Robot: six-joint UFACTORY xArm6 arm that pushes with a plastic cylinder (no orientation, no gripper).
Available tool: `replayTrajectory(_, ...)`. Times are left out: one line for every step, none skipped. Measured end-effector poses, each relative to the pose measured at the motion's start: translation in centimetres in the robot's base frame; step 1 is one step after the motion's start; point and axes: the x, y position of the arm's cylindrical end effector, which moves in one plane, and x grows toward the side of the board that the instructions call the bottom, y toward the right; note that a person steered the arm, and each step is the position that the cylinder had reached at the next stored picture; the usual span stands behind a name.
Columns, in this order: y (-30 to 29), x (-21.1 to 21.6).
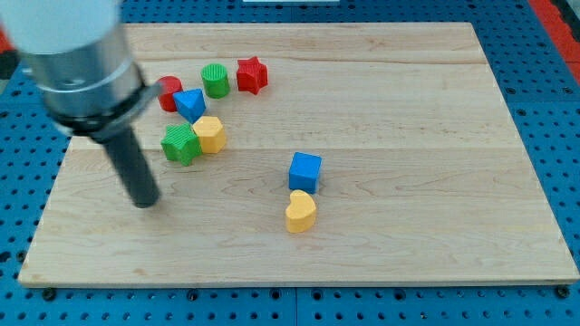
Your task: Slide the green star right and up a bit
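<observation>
The green star lies on the wooden board at the view's left, touching a yellow block on its right. My tip is moving just over the board below and to the left of the green star, a short gap apart from it. The dark rod rises up-left to the arm's grey body.
Above the star lie a blue triangle, a red block partly behind the arm, a green cylinder and a red star. A blue cube and a yellow heart sit near the middle.
</observation>
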Motion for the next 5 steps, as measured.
replayTrajectory(0.0,-5.9)
replayTrajectory(5.3,-6.7)
replayTrajectory(11.9,-7.2)
replayTrajectory(11.8,-7.3)
replayTrajectory(13.6,-8.2)
